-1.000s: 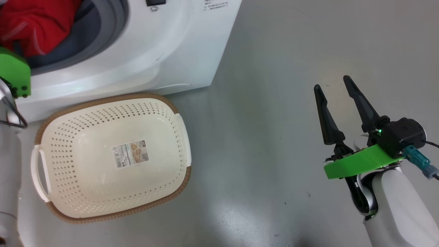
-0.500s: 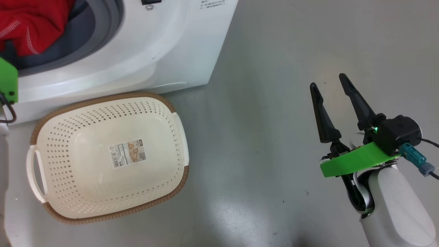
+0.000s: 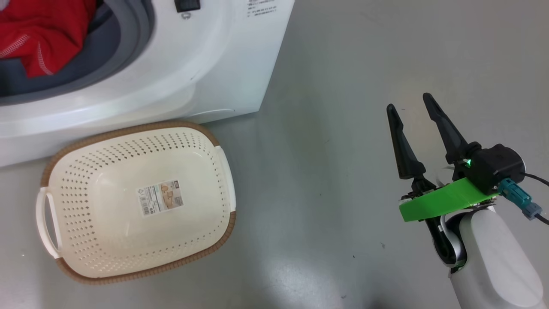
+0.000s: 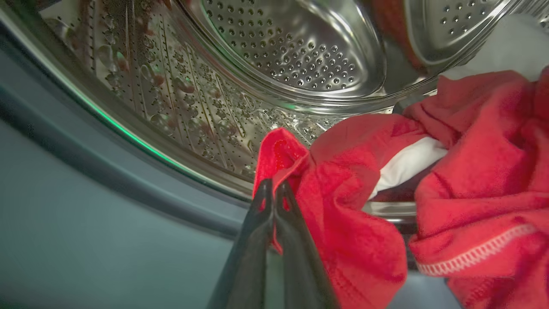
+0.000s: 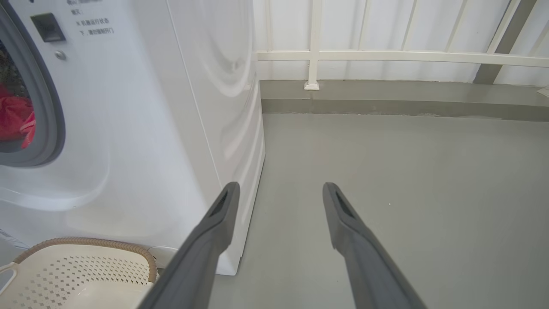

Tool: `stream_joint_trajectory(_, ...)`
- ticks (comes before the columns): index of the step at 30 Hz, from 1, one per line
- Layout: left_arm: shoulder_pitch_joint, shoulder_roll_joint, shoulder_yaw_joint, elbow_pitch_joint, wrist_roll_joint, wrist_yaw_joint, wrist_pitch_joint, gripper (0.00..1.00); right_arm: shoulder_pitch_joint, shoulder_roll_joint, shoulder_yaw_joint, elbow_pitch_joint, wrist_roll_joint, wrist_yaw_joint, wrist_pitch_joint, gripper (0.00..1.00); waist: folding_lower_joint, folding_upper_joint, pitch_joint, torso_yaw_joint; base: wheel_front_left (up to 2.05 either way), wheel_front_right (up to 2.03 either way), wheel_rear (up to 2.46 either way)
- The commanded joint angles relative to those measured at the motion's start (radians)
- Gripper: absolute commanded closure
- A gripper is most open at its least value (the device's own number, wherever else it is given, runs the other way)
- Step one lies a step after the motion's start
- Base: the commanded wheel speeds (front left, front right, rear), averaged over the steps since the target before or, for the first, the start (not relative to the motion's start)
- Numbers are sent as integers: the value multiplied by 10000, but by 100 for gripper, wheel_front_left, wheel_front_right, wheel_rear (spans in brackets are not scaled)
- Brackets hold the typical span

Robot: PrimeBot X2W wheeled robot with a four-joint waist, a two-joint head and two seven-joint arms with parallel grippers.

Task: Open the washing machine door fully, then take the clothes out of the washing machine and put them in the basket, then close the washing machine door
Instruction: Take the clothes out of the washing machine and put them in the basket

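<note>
Clothes (image 4: 343,193) pinched by left end effector (image 4: 273,185), seen from its wrist; right end effector (image 3: 408,102) spread.

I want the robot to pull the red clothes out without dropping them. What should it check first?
1. Left gripper shut on the clothes: ok. Its fingers are pressed together on a red fold.
2. Enough cloth in the pinch: cannot tell. Only the edge of the fold sits at the tips.
3. Fold free to come out: cannot tell. It bunches up with a white piece and more red cloth.
4. Basket ready: ok. It sits open side up on the floor, right in front of the washing machine.
5. Right gripper out of the way: ok. It is open, off to the side, apart from the basket.
</note>
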Motion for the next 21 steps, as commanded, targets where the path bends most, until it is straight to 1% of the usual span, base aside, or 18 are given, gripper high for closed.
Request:
stream_joint_trajectory(1,318,549,203,-382,-179,-124,-144,100,45,16,195,-167,94,67,-65,0,0,0,-106,33,0,0,0)
stream_joint_trajectory(3,560,528,275,-776,-331,-221,-176,100,69,19,151,-161,89,67,-65,0,0,0,-198,65,0,0,0)
stream_joint_trajectory(7,1328,416,431,-2347,-619,-342,-185,100,99,-18,67,-169,71,67,-65,0,0,0,-370,163,0,0,0)
stream_joint_trajectory(9,1751,239,580,-3116,-920,-626,-186,100,121,-28,52,-151,53,67,-65,0,0,0,-496,223,0,0,0)
stream_joint_trajectory(10,1970,161,658,-3452,-1027,-680,-186,100,147,-32,43,-142,47,67,-65,0,0,0,-566,256,0,0,0)
stream_joint_trajectory(13,2654,-126,912,-4569,-1297,-737,-187,100,223,-41,31,-102,43,67,-65,0,0,0,-784,360,0,0,0)
stream_joint_trajectory(14,2654,-126,912,-4569,-1297,-737,-187,100,223,-41,31,-102,43,67,-65,0,0,0,-784,360,0,0,0)
stream_joint_trajectory(16,3109,-355,1136,-5236,-1513,-795,-187,100,291,-53,31,-75,40,67,-65,0,0,0,-940,432,0,0,0)
stream_joint_trajectory(21,4211,-702,1336,-6779,-1446,-772,-188,100,458,-88,-9,-18,26,67,-65,0,0,0,-1335,600,0,0,0)
